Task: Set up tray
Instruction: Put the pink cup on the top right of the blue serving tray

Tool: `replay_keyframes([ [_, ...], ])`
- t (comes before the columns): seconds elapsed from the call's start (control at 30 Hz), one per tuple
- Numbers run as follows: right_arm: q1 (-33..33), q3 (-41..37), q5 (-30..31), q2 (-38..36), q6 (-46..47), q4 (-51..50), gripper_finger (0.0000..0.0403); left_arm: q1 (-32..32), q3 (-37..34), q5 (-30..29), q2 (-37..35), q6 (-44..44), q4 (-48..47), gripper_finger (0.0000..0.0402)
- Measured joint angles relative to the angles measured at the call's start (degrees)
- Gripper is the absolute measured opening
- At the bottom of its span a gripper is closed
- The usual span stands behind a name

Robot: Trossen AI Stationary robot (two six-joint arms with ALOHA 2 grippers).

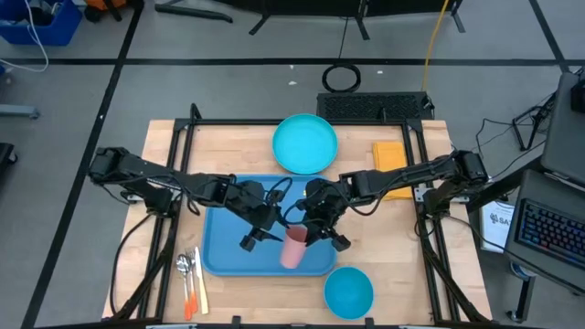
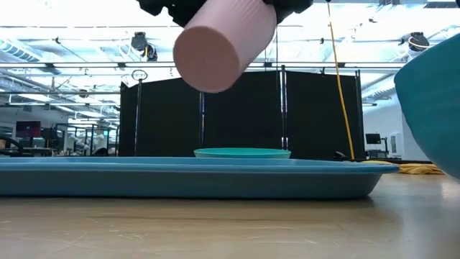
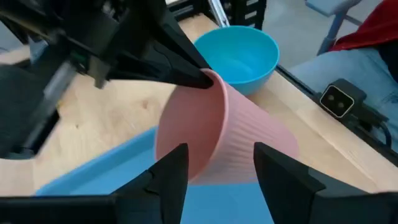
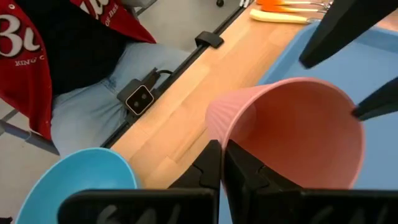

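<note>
Tray (image 1: 224, 239): pink cup (image 1: 293, 247) lifted, seemingly over its near edge.

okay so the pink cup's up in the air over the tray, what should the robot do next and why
Probably lower the pink cup and right it onto the blue tray. The right gripper pinches its rim, holding it tilted above the tray, while the left gripper is open around it.

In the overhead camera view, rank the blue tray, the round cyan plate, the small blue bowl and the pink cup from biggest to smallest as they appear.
1. The tray, largest.
2. The plate.
3. The bowl.
4. The pink cup, smallest; it is held above the tray by the right gripper, so nearer the camera, yet it looks smallest anyway.
</note>
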Motion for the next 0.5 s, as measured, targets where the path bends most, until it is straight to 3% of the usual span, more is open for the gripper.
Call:
replay_keyframes([
  [0.17,0.05,-0.02,-2.97,0.00,-0.05,0.26,0.0000,0.30,0.00,4.89,-0.09,-0.99,0.09,0.0157],
  [0.37,-0.04,-0.02,-7.33,0.00,0.64,1.17,0.0000,0.22,0.00,6.32,-0.09,0.81,0.11,0.0124],
  [0.5,0.04,-0.02,-4.59,0.00,-0.73,1.53,0.0000,0.51,0.00,6.20,-0.09,3.48,-0.22,0.0103],
])
